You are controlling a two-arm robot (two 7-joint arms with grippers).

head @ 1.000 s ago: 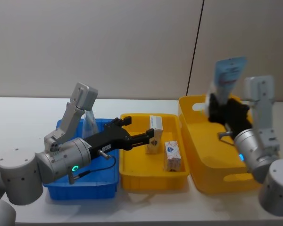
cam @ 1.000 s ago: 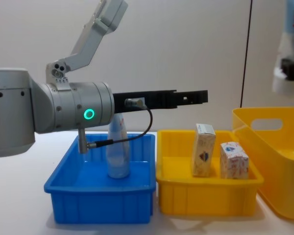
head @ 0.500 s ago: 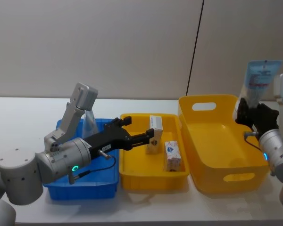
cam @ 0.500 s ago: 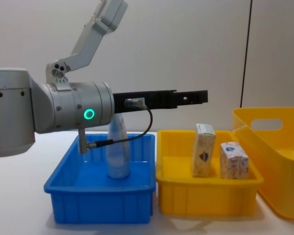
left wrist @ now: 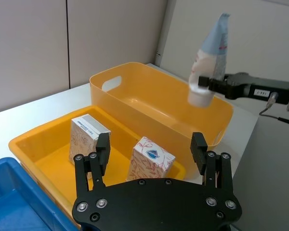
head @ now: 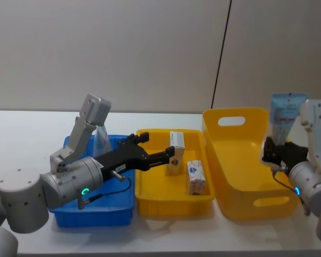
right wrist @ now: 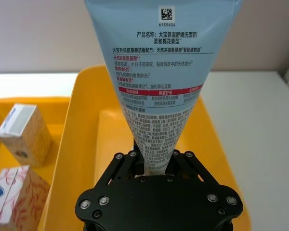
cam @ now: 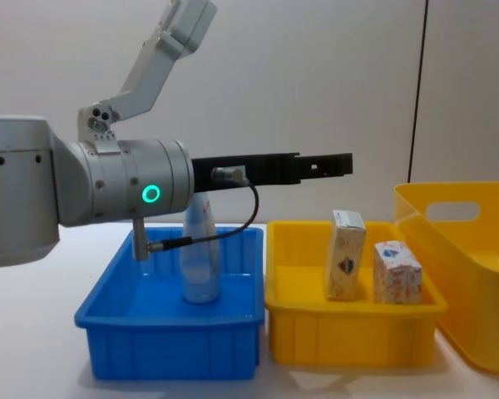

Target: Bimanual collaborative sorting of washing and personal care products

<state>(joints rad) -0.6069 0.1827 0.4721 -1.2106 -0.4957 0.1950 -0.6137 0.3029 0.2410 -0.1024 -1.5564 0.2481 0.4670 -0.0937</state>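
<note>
**Pouch held high at the deep tub's right rim**

My right gripper (head: 272,152) is clamped on the narrow lower end of a pale blue-and-white plastic pouch (head: 285,113). The pouch stands upright, above the right rim of the deep, glossy yellow plastic tub (head: 235,113) with slotted handles. The tub's tall walls stand between that pouch and the shallow yellow tray (head: 174,206). My left gripper (head: 159,147) hangs over the tray with its jaws spread wide and holding nothing. Just past its fingers stand a tall cream cardboard box (head: 176,145) and a shorter cream box (head: 196,176), close together. A pale bottle (cam: 201,258) stands in the blue plastic bin (head: 96,211), behind my left arm. Bin, tray and tub sit side by side on the white desk (head: 27,128).
</note>
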